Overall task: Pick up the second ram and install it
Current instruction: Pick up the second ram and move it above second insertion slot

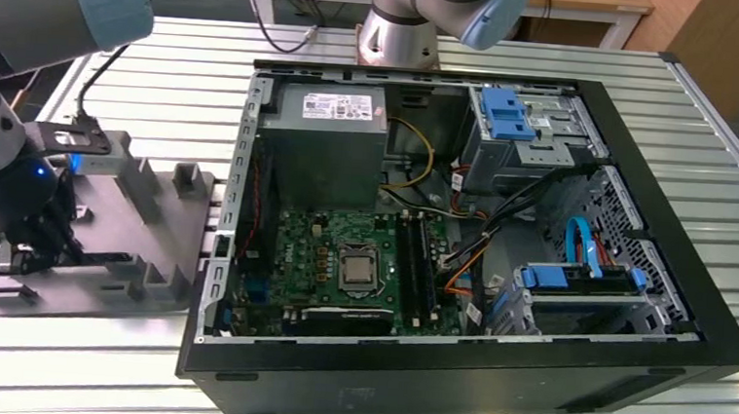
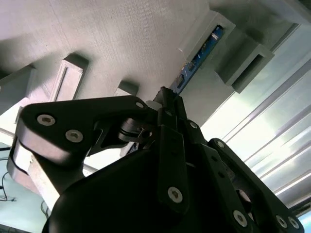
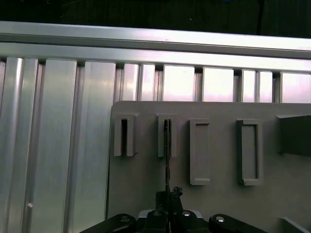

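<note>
Ram (image 2: pixel 200 57) stands edgewise in 1 slot (image 3: pixel 160 141) of the grey holder (image 2: pixel 121 39).

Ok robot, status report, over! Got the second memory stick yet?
Pincer shut on the second ram. Ram stands on edge in the gray holder slot, not yet lifted. Nothing blocking it that I see. Over.

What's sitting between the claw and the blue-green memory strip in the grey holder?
Nothing. In both wrist views the narrow blue-green circuit-board strip runs straight up to the black claw, with no gap showing.
</note>
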{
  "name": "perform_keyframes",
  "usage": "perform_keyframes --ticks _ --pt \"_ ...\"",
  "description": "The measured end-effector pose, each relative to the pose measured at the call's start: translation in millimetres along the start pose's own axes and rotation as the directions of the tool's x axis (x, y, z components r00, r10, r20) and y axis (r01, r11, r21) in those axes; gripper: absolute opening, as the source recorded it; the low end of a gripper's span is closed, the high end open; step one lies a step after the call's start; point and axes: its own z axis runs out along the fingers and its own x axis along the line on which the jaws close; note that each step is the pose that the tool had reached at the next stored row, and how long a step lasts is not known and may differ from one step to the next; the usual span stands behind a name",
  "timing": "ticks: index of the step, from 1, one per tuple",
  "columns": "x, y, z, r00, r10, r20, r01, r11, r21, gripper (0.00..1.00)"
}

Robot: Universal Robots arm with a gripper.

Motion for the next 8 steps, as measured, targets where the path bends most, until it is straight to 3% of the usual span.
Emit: perform_keyframes --ticks 8 --pt "-0.3 1.3 -26.6 0.9999 -0.001 0.0113 0.001 1.0 0.0006 0.14"
